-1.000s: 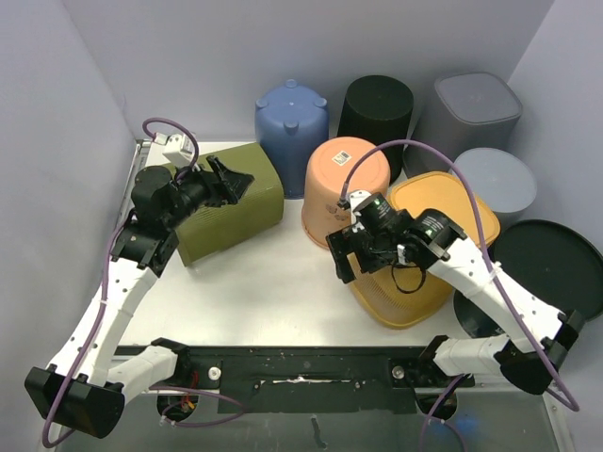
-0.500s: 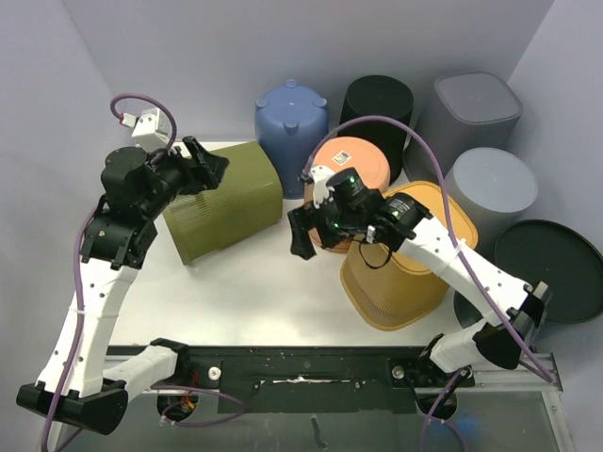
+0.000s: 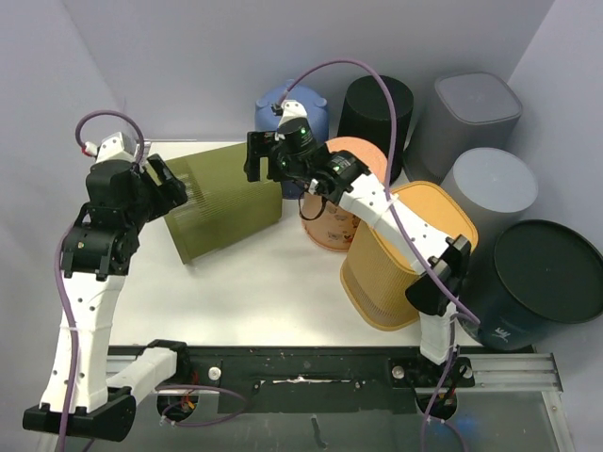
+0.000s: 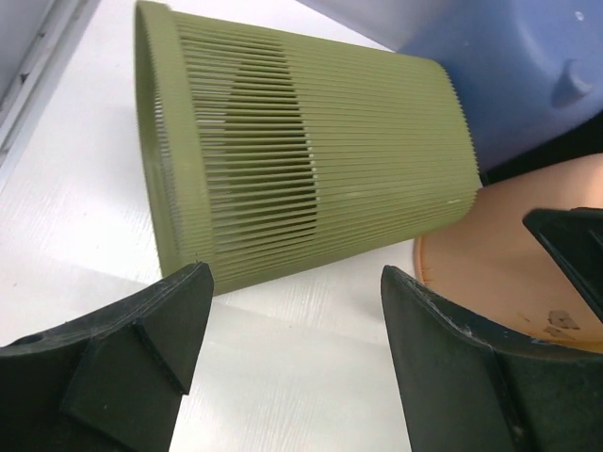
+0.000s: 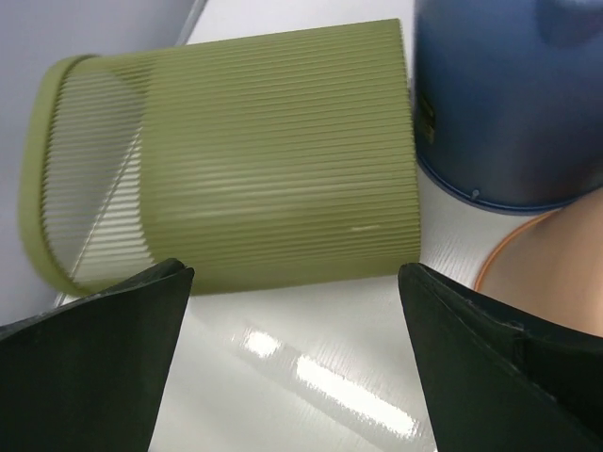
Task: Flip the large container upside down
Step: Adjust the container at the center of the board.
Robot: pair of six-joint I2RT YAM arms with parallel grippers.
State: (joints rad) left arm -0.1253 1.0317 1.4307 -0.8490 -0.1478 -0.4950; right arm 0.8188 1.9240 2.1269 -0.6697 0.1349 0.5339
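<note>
An olive green ribbed bin (image 3: 226, 202) lies on its side on the white table, with its open rim to the left and its base toward the blue bin. It shows in the left wrist view (image 4: 311, 160) and the right wrist view (image 5: 273, 160). My left gripper (image 3: 172, 188) is open and empty, above the bin's rim end; in its own view (image 4: 292, 282) it hovers over bare table. My right gripper (image 3: 254, 160) is open and empty at the bin's base end, apart from it in its own view (image 5: 292, 273).
An upturned blue bin (image 3: 292, 108), a black bin (image 3: 377, 108) and two grey bins (image 3: 476, 108) (image 3: 495, 184) stand at the back. An upturned peach bin (image 3: 344, 193), a yellow basket (image 3: 410, 254) and a big black bin (image 3: 537, 282) crowd the right.
My right arm has swung from the yellow basket up and left to the green bin's base end. My left gripper has drawn back left, off the bin's top toward its rim.
</note>
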